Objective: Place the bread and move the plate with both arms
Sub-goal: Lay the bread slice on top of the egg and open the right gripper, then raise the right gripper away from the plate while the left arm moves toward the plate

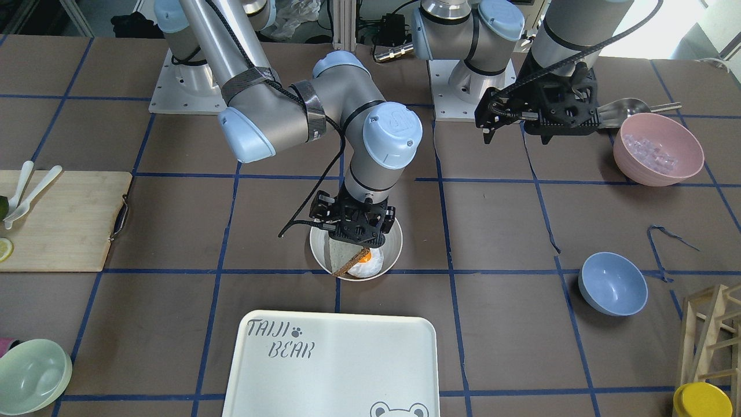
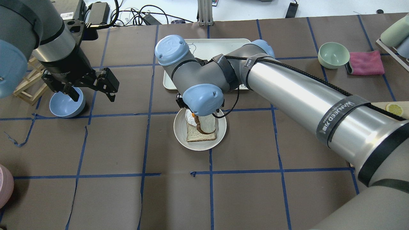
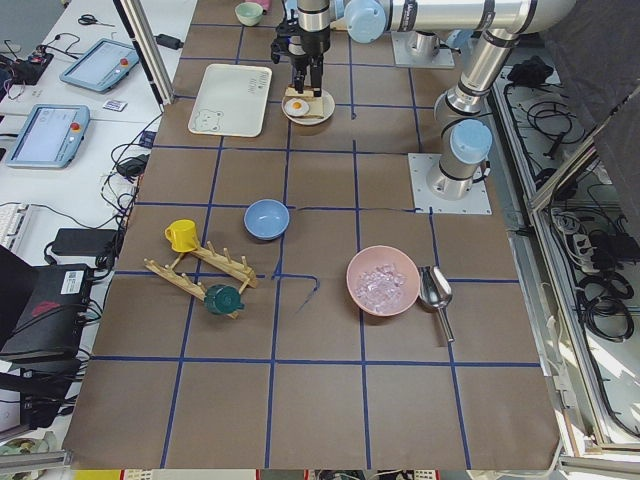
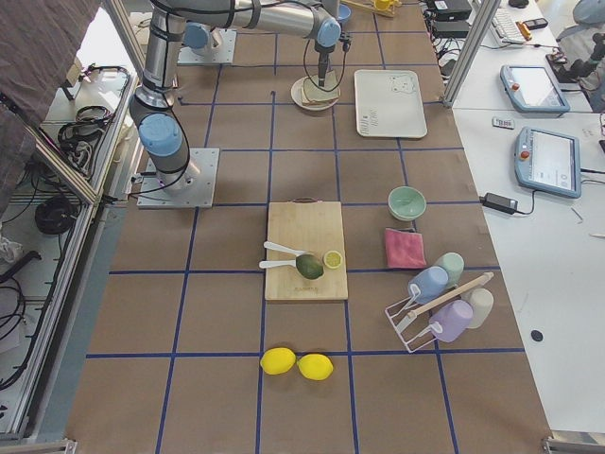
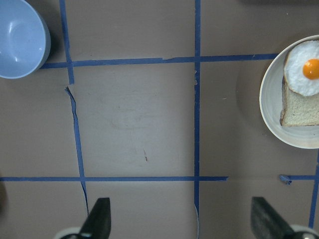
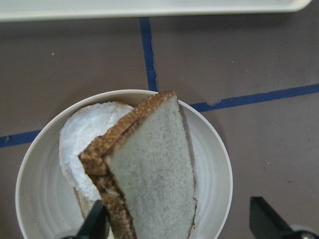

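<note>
Step in hand: we judge the placing of the bread point(image 6: 149, 174) to be at its close, with the plate move not yet begun.
Bread: it stands tilted inside the plate point(image 6: 212, 159), dark crust uppermost, leaning on the fried egg point(image 5: 304, 72) and the squarer slice point(image 5: 301, 109) beneath.
Right gripper point(image 6: 179, 214): it hangs directly over the plate with its jaws spread wide. The crust runs just beside one finger, and we see no clamp on the slice.
Left gripper point(image 5: 180, 204): its jaws are spread and empty over bare table, between the blue bowl point(image 5: 20, 37) and the plate, well apart from the rim.
Next move: in our view, the right gripper lifts clear. Then each arm takes an opposite side of the rim, keeping the plate level so the stack does not slide.
</note>
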Robot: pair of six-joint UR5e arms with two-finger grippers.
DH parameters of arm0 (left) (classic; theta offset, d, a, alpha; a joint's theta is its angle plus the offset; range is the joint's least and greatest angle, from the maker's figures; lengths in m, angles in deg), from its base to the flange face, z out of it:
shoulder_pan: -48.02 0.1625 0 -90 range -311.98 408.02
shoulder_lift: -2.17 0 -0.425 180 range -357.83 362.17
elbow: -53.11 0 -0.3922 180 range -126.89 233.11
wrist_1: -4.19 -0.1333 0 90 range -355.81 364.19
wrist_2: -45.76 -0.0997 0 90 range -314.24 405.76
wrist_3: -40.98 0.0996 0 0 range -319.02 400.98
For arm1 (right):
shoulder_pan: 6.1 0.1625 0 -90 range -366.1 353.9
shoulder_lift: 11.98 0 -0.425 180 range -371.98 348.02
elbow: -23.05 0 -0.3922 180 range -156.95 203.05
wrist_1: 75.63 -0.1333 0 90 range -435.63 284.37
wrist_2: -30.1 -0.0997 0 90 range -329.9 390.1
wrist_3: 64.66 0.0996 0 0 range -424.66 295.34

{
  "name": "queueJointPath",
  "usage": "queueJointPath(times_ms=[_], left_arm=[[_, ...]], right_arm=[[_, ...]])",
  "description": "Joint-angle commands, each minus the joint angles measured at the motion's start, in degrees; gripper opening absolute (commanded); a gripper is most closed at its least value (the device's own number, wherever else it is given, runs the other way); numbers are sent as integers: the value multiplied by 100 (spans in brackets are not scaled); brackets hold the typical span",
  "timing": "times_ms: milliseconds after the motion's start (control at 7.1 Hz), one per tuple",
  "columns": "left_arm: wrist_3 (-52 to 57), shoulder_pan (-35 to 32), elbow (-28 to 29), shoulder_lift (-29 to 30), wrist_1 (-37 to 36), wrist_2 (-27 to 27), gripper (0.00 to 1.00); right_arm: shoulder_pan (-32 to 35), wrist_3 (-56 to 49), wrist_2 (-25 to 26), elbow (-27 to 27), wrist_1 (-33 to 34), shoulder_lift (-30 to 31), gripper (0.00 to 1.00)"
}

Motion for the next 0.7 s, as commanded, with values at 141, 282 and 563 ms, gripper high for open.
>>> queueJointPath(times_ms=[141, 282, 563], left_arm=[[0, 0, 0, 7, 0, 0, 100], [0, 0, 0, 7, 0, 0, 100], [-9, -9, 0, 33, -9, 0, 100]], right_arm=[[-563, -95, -1106, -203, -102, 371, 100], [-889, -557, -1345, -230, -390, 608, 100], [-1644, -2250, -1233, -221, -944, 1100, 100]])
